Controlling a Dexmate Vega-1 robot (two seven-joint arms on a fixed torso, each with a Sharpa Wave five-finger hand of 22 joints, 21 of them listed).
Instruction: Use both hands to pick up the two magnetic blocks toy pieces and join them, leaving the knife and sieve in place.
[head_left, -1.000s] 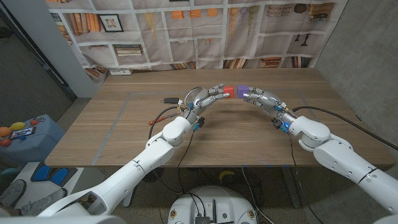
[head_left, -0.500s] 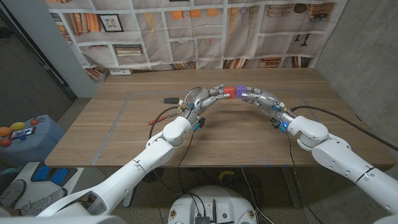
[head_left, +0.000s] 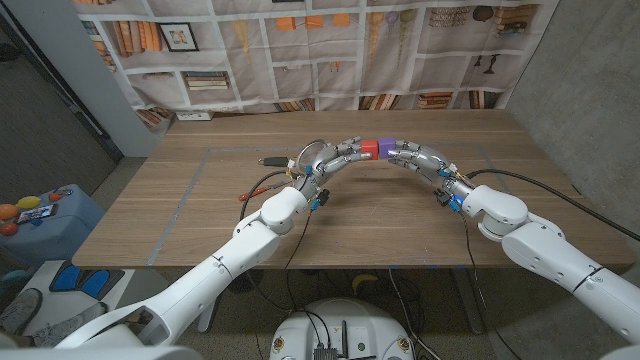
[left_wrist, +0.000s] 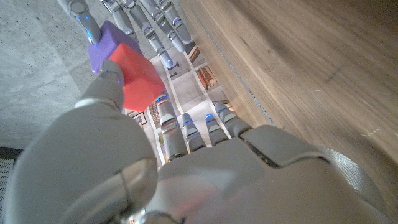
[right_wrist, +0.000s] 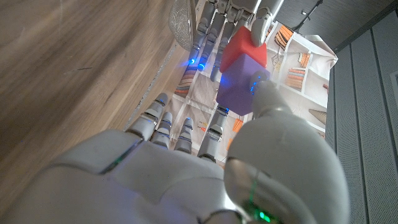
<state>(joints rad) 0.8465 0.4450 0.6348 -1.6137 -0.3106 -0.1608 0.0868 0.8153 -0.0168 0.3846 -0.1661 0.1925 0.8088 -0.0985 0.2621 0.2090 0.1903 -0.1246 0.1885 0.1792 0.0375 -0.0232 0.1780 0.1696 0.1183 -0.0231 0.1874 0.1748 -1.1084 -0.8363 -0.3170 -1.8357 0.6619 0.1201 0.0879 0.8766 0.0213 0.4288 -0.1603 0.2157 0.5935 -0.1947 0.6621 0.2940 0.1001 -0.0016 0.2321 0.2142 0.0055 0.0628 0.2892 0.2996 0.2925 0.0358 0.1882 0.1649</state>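
Red block (head_left: 369, 148) in left hand (head_left: 345, 153), purple block (head_left: 387, 147) in right hand (head_left: 411, 155), fingers clamped; faces touching above table's middle. Risk: uneven release, joint slips, pair drops onto table.

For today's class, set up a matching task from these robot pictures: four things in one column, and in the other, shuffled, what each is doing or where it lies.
Column A
1. red block
2. purple block
3. sieve
4. knife

Column B
a. lies on the table, left of the sieve
b. held by the right hand, touching the red one
c. sits on the table beside the left hand
d. held by the left hand, above the table

Pairs: 1-d, 2-b, 3-c, 4-a
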